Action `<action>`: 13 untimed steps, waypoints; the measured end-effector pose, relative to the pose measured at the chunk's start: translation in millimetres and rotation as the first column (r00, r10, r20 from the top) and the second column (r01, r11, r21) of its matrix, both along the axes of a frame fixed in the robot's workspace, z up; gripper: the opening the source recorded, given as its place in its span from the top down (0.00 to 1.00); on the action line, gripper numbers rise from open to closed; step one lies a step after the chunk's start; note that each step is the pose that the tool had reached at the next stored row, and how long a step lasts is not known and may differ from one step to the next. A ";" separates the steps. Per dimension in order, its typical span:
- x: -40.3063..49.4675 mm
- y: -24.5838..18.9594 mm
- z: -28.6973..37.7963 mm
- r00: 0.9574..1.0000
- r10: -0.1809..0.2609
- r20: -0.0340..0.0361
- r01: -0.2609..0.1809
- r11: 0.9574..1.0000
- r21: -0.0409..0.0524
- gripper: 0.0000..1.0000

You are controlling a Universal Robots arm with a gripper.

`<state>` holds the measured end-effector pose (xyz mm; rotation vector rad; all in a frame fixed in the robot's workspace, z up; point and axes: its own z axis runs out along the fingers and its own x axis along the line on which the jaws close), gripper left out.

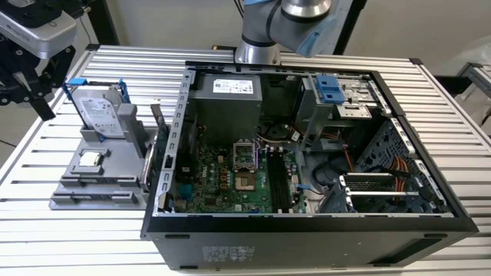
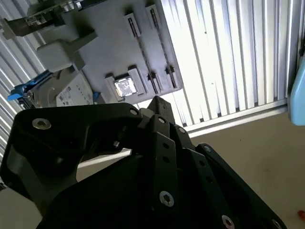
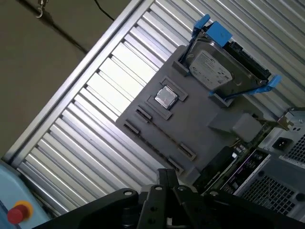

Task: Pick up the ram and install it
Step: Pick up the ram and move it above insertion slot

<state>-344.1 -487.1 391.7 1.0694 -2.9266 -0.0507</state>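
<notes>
End effector [image 1: 32, 92] hangs at the upper left of the exterior view, out past the edge of the worktop [image 1: 130, 63] and well apart from everything on it. Wide or narrow: narrow, the fingers are shut. Nothing seen in its hold. Both wrist views look past it onto the grey holder [image 3: 190, 119].

Ram [image 1: 158, 164] appears to stand on its long edge in the slots at the holder's near end, in front of the processor chip, left of centre in the exterior view. Likely reason: upright in a slot, its top edge is free for a pinch from above. Hard drive [image 1: 103, 112] stands upright at the holder's far end, probably for the same reason. Processor chip [image 1: 91, 159] lies flat in its pocket.

Room: the two ram sticks sit side by side, with only their ends toward the case wall and free air above. Case lies with its side off. Black memory slots [image 1: 277, 181] on the green board look vacant, with a drive cage and cables near. Ram not yet picked up.
</notes>
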 end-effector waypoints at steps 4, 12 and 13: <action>0.0 0.1 0.0 0.999 0.036 0.000 -0.036 0.999 0.000 1.00; 0.0 0.2 0.0 0.994 0.113 0.000 -0.113 0.994 0.000 1.00; 0.0 0.2 0.0 0.992 0.123 0.000 -0.123 0.992 0.000 1.00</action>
